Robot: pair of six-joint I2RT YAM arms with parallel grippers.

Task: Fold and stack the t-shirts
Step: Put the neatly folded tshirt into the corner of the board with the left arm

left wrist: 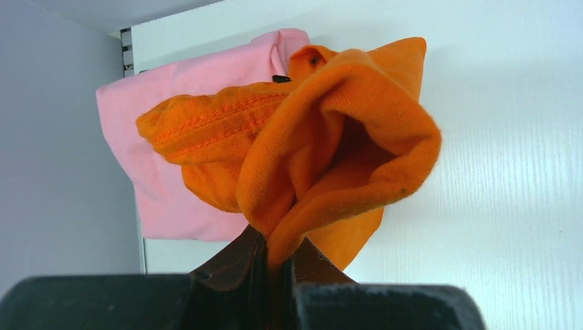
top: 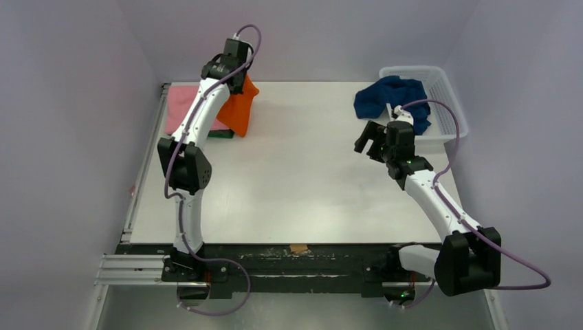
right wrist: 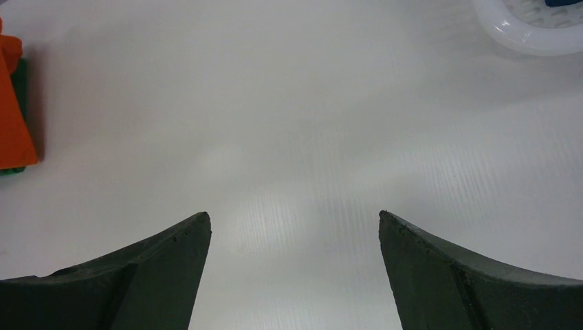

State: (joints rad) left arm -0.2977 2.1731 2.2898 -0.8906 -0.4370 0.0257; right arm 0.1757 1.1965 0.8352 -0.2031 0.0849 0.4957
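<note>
1. Top external view: the left claw [top: 240, 81] was at the far left of the tabletop [top: 309, 179]. It was clamped tight on a bunched fold of the orange t-shirt [top: 242, 110]. The shirt hung from the claw at the right edge of a low pile, and it was unclear whether it touched the pile.
2. The pile sat in the far left corner. The pink t-shirt [top: 182, 103] lay flat on top, and a sliver of the dark green t-shirt [top: 221, 133] showed at its near edge.
3. Left wrist view: the orange cloth was crumpled and cupped above the pinched claw tips, not laid flat. The pink shirt was behind it.
4. The right claw [top: 370, 141] hovered over bare tabletop right of centre, its jaws wide apart and holding nothing.
5. The navy t-shirt [top: 388, 96] lay unfolded, draped over the left rim of the white mesh basket [top: 450, 113] at the far right.
6. The step in hand seemed to be setting the orange shirt on the stack.
7. The next move likely called for lowering the orange shirt squarely over the pink one, then letting go. Bunched as it was, the cloth could land crooked and need smoothing. The navy shirt was not yet folded.
</note>
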